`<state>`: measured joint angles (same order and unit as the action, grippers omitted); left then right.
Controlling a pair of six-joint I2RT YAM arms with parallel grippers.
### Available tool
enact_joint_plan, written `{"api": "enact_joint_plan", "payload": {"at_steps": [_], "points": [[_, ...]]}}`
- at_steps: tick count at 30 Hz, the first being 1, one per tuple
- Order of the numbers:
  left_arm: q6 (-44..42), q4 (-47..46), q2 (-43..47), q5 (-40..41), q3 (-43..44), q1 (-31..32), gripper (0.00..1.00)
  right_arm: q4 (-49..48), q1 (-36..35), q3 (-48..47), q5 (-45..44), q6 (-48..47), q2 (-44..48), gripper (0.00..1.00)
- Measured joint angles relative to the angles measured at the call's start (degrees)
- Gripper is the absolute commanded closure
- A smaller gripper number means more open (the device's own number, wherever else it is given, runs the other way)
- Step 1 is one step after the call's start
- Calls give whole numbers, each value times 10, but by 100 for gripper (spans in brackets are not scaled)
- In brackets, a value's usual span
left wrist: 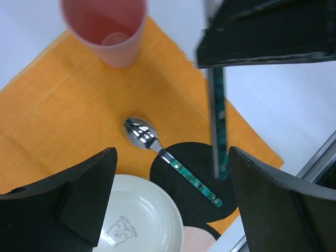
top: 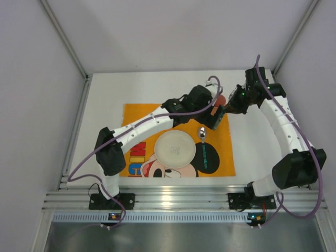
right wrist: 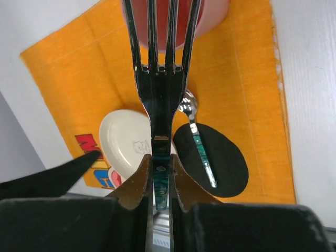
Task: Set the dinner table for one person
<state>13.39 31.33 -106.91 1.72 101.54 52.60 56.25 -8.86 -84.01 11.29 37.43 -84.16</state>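
Observation:
The white dinner table carries an orange Mickey Mouse placemat. On the mat lie a white plate and a green-handled spoon to its right. A pink cup stands at the mat's far right corner. My right gripper is shut on a green-handled fork and holds it above the mat, tines toward the cup. My left gripper is open and empty, hovering above the spoon and plate, close beside the right gripper and fork.
Grey walls close in the table on three sides. A metal rail runs along the near edge by the arm bases. Bare white tabletop lies right of the mat, and a strip lies left of it.

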Motion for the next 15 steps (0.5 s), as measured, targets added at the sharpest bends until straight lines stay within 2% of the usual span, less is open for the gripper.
{"api": "enact_joint_plan", "payload": {"at_steps": [7, 9, 11, 15], "points": [[-32, 31, -51, 31, 56, 77, 11, 23, -23, -34, 22, 3, 0, 100], [-36, 39, -52, 43, 56, 85, 21, 27, -28, -34, 25, 3, 0, 100], [-43, 46, -52, 61, 60, 91, 27, 31, -29, -34, 29, 4, 1, 100], [-66, 66, -71, 134, 90, 109, 30, 32, -35, -33, 41, 6, 5, 100]]}}
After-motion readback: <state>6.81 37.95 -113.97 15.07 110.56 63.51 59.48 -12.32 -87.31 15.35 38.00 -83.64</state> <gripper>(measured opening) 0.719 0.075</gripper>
